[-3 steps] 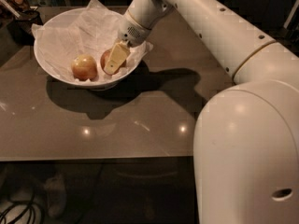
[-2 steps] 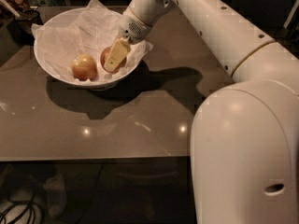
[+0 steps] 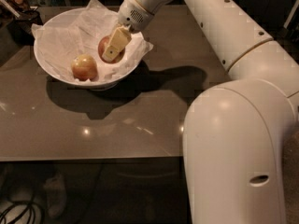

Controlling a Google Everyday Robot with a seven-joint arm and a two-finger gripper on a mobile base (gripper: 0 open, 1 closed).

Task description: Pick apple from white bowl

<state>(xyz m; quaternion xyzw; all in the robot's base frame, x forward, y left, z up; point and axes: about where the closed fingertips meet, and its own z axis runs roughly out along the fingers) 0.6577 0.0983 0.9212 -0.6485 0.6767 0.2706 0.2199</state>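
Item: the apple (image 3: 103,45), the small dark red one, upper left of the frame, in the right half of the white bowl (image 3: 43,63), held up clear of its right-hand wall.
Companion item: paler apple (image 3: 84,67), lower left in the same bowl, apart from the red one.
Lining: crumpled white paper (image 3: 70,34), spilling over the rim at the right.
Tool: gripper (image 3: 110,53), reaching down into the bowl from the upper centre.
Tool state: narrow, closed around the apple. The near finger (image 3: 117,39) lies flat across the fruit's front, and the far one is hidden behind it.
Support: grey table (image 3: 117,125), with the bowl standing on it at upper left.
Step in hand: judged to be the lift out of the bowl.
Handling advice: raise straight up until clear of the rim before moving sideways. Keep the squeeze steady, as round, smooth fruit can roll out.
Hazards: paper dragged up with the apple; a bump against the bowl's right wall.
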